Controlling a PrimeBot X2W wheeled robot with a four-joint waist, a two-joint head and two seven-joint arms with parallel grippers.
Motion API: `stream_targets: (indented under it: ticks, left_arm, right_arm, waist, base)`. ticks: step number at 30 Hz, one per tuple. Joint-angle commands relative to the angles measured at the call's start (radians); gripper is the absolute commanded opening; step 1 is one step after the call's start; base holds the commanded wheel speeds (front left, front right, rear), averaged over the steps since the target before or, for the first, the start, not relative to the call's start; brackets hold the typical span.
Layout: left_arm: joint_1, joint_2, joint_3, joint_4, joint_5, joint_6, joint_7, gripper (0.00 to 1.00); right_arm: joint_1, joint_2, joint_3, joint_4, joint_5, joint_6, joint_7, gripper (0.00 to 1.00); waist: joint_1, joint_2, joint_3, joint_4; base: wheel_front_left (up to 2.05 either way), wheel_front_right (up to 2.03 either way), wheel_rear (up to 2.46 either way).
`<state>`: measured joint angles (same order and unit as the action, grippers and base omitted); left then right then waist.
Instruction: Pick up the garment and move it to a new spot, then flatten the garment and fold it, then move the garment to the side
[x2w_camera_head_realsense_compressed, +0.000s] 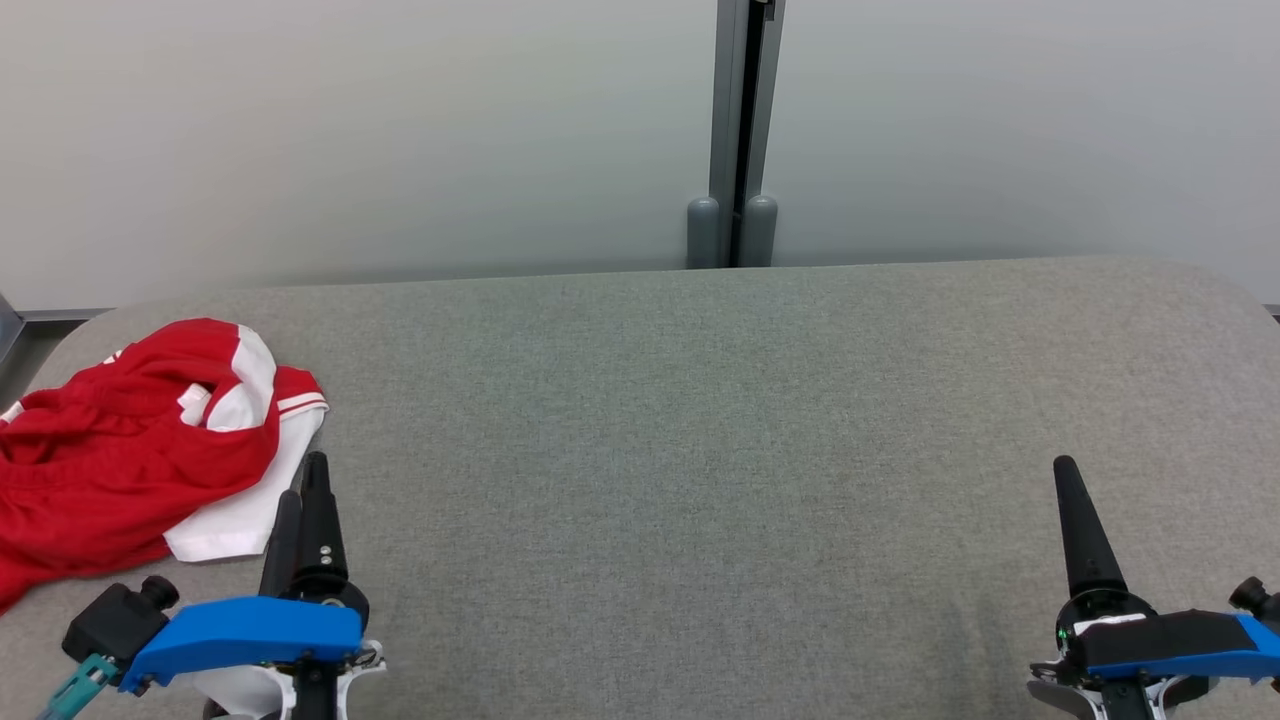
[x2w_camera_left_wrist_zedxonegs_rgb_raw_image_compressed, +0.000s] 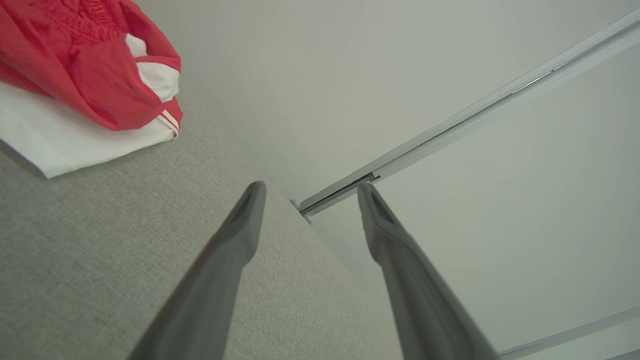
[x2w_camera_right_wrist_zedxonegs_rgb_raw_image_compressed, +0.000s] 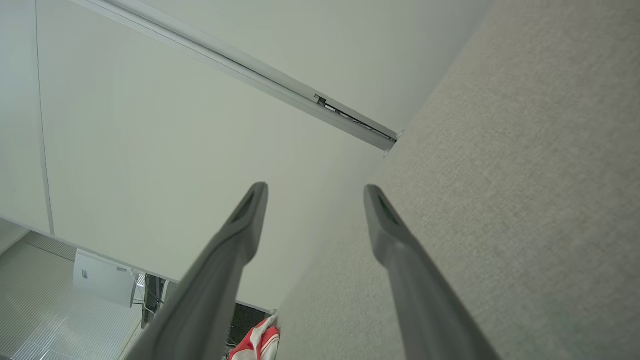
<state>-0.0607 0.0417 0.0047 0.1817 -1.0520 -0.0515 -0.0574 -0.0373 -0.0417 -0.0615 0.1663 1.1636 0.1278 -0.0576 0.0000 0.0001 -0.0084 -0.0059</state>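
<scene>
— Pale grey wall (x2w_camera_head_realsense_compressed: 400, 130) panels close off the back, with a darker grey upright rail (x2w_camera_head_realsense_compressed: 742, 120) standing where two panels meet. What lies in front of them?

— A broad tabletop (x2w_camera_head_realsense_compressed: 700, 430) covered in grey woven fabric, its far corners rounded. It takes up the lower half of the head view.

— And where is the garment?

— The garment (x2w_camera_head_realsense_compressed: 120, 450) lies crumpled on the near left part of the tabletop and runs off the left edge of the head view. It is mostly red, with white cloth showing under and beside the red. At its right side is a red cuff with thin red and white stripes.

— Is either tool on it?

— Neither one touches it. The left tool (x2w_camera_head_realsense_compressed: 302, 478) sits low at the left, turned so that one finger lies over the other in the head view. Its tips are just beside the garment's white edge. The left wrist view shows its two dark fingers spread apart and empty, with the garment off to one side.

— And the other?

— The right tool (x2w_camera_right_wrist_zedxonegs_rgb_raw_image_compressed: 315, 186) is low at the right over bare tabletop, well apart from the garment. Its fingers also stand wide apart, holding nothing.

— Any smaller details?

— A blue cover (x2w_camera_head_realsense_compressed: 250, 628) caps the left wrist, and a small green light (x2w_camera_head_realsense_compressed: 1061, 633) glows at the base of the right tool.
</scene>
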Motion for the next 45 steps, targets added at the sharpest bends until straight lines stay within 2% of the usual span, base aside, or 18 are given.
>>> stream_targets:
  ticks: [1, 15, 45]
  left_arm:
    - [-0.025, 0.008, -0.011, -0.018, 0.048, 0.009, -0.012, 1.00]
    - [-0.032, 0.009, -0.051, -0.001, 0.289, 0.054, -0.056, 1.00]
    - [-0.037, 0.010, -0.071, 0.060, 0.655, 0.079, -0.132, 1.00]
  right_arm:
    - [-0.001, -0.007, 0.002, -0.021, -0.030, 0.002, -0.011, 1.00]
    - [0.006, -0.008, 0.034, -0.009, -0.238, 0.003, -0.056, 1.00]
    - [0.016, -0.010, 0.062, 0.014, -0.536, 0.003, -0.131, 1.00]
  waist:
    - [0.0000, -0.0001, 0.000, -0.001]
    - [0.0000, -0.0001, -0.002, -0.002]
    - [0.0000, -0.0001, -0.008, -0.006]
  base:
    - [0.00, 0.00, 0.00]
    - [0.00, 0.00, 0.00]
    - [0.00, 0.00, 0.00]
